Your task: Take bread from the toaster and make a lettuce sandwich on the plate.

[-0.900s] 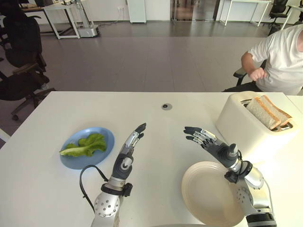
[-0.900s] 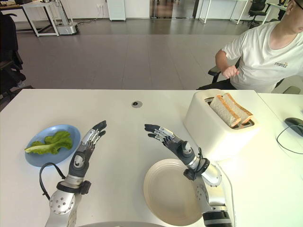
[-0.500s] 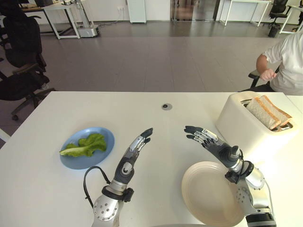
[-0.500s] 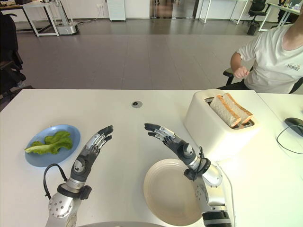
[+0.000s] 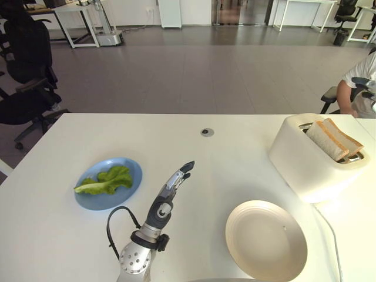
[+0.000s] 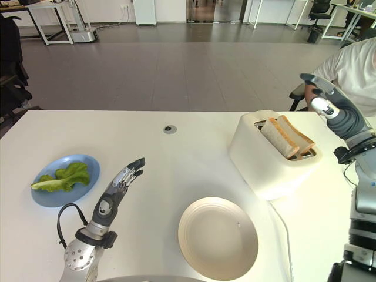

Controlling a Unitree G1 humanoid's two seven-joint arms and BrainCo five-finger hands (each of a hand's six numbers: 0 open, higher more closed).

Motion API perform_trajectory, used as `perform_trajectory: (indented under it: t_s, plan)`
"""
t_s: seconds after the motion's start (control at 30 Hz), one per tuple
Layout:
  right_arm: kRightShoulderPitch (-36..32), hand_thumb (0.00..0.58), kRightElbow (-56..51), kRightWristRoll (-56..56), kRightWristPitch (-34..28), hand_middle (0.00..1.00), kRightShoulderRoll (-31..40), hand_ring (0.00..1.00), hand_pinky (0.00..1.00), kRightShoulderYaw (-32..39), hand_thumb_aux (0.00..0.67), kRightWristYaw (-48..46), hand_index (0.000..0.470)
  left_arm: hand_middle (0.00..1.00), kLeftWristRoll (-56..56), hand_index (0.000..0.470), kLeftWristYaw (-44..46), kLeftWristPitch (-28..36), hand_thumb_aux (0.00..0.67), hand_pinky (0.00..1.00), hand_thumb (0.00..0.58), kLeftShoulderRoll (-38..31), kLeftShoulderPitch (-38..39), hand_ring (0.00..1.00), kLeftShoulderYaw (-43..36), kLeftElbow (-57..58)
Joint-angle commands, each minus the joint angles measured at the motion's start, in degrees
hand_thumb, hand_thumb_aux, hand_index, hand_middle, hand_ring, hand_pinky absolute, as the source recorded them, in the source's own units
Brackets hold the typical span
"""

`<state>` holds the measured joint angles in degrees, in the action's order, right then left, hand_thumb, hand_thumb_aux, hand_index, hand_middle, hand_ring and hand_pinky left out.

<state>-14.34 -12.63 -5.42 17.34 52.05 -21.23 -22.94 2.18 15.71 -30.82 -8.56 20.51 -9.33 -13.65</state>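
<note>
1. Plain white table (image 5: 235, 158), with a little round grommet (image 5: 206, 132) set into it toward the far edge.
2. Black office chair (image 5: 26, 70) off to the left, standing on the grey floor (image 5: 194, 76).
3. White desk (image 5: 78, 9) way back in the left corner.

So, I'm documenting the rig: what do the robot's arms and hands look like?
Both match: the left hand and right hand have dark grey palms and silver-segmented fingers with black tips, black wrist collars, and rounded silver forearms. A black cable loops beside the left wrist.
</note>
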Motion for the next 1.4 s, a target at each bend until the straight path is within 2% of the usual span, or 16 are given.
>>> perform_trajectory:
  t_s: [0.03, 0.23, 0.27, 0.3, 0.37, 0.43, 0.57, 0.67, 0.83, 0.9, 1.0, 1.1, 1.2, 1.3, 1.4]
  plan:
    - [1.34, 0.000, -10.14, -6.75, 2.01, 0.00, 2.60, 0.00, 0.00, 3.11, 0.000, 3.68, 0.000, 0.00, -0.94, 0.000, 0.24, -0.22, 0.000, 0.00, 0.000, 0.02, -1.15, 0.00, -0.96, 1.48]
    - [4.98, 0.000, -14.09, -11.15, 3.44, 0.00, 3.93, 0.00, 0.00, 6.37, 0.000, 5.83, 0.000, 0.00, -1.04, 0.000, 0.36, -0.60, 0.000, 0.00, 0.000, -0.33, -2.08, 0.00, -1.13, 2.35]
    - [5.07, 0.120, -14.34, -11.07, 3.32, 0.00, 3.89, 0.00, 0.00, 6.47, 0.074, 5.80, 0.052, 0.00, -1.10, 0.000, 0.34, -0.69, 0.000, 0.00, 0.000, -0.48, -2.17, 0.00, -0.97, 2.45]
    - [5.28, 0.183, -14.37, -10.98, 3.20, 0.00, 3.82, 0.00, 0.00, 6.50, 0.116, 5.75, 0.081, 0.00, -0.99, 0.000, 0.33, -0.75, 0.000, 0.00, 0.000, -0.62, -2.28, 0.00, -0.74, 2.58]
    - [5.96, 0.420, -13.78, -10.29, 2.77, 0.00, 3.49, 0.00, 0.00, 6.31, 0.318, 5.37, 0.223, 0.00, -0.56, 0.000, 0.40, -0.89, 0.000, 0.00, 0.000, -0.89, -2.51, 0.00, -0.42, 2.85]
    - [5.94, 0.514, -12.91, -9.87, 2.57, 0.00, 3.23, 0.00, 0.00, 6.53, 0.444, 5.29, 0.311, 0.00, -0.43, 0.000, 0.36, -1.08, 0.000, 0.00, 0.000, -1.03, -2.47, 0.00, -0.40, 2.97]
    - [5.86, 0.536, -11.10, -8.98, 2.32, 0.00, 2.62, 0.00, 0.00, 7.19, 0.486, 4.77, 0.341, 0.00, -0.47, 0.000, 0.21, -1.32, 0.000, 0.00, 0.000, -1.19, -2.35, 0.00, -0.41, 3.04]
    - [6.48, 0.580, -8.86, -7.18, 2.30, 0.00, 1.84, 0.00, 0.00, 7.44, 0.667, 3.33, 0.468, 0.00, -0.66, 0.000, 0.12, -1.53, 0.000, 0.00, 0.000, -1.28, -2.34, 0.00, -0.40, 3.19]
    - [3.12, 0.580, -10.42, -3.09, 0.98, 0.00, 1.06, 0.00, 0.00, 5.53, 0.670, 3.67, 0.470, 0.00, -1.14, 0.000, -0.40, -1.72, 0.000, 0.00, 0.000, -1.25, -2.15, 0.00, -0.34, 3.07]
    - [0.01, 0.580, -11.37, 2.61, -1.55, 0.00, 0.45, 0.00, 0.00, 2.74, 0.670, 2.23, 0.470, 0.00, -1.42, 0.000, -0.68, -1.73, 0.000, 0.00, 0.000, -1.17, -1.93, 0.00, -0.34, 2.77]
    - [-5.05, 0.580, -10.15, 15.17, -9.54, 0.00, 0.59, 0.00, 0.00, -2.47, 0.670, -4.36, 0.470, 0.00, -1.79, 0.000, -1.19, -1.95, 0.000, 0.00, 0.000, -1.04, -1.22, 0.00, -0.32, 1.84]
    - [-7.53, 0.580, -6.55, 25.88, -19.29, 0.00, 2.43, 0.00, 0.00, -4.59, 0.670, -14.22, 0.470, 0.00, -1.11, 0.000, -1.79, -2.03, 0.000, 0.00, 0.000, -0.81, -0.25, 0.00, -0.29, 0.25]
    - [-7.83, 0.580, -0.68, 36.78, -32.10, 0.00, 4.06, 0.00, 0.00, -5.72, 0.670, -23.64, 0.470, 0.00, -1.55, 0.000, -2.60, -1.70, 0.000, 0.00, 0.000, -0.30, 0.84, 0.00, -0.51, -2.01]
    - [-2.95, 0.580, 8.85, 49.35, -45.87, 0.00, 5.91, 0.00, 0.00, -8.73, 0.670, -33.24, 0.470, 0.00, -3.49, 0.000, -3.11, -1.76, 0.000, 0.00, 0.000, -0.37, 1.53, 0.00, -1.02, -5.27]
    - [5.36, 0.580, 17.80, 52.83, -47.72, 0.00, 6.34, 0.00, 0.00, -9.78, 0.670, -43.08, 0.470, 0.00, -4.48, 0.000, -2.95, -1.37, 0.000, 0.00, 0.000, -0.89, 2.48, 0.00, -1.58, -11.43]
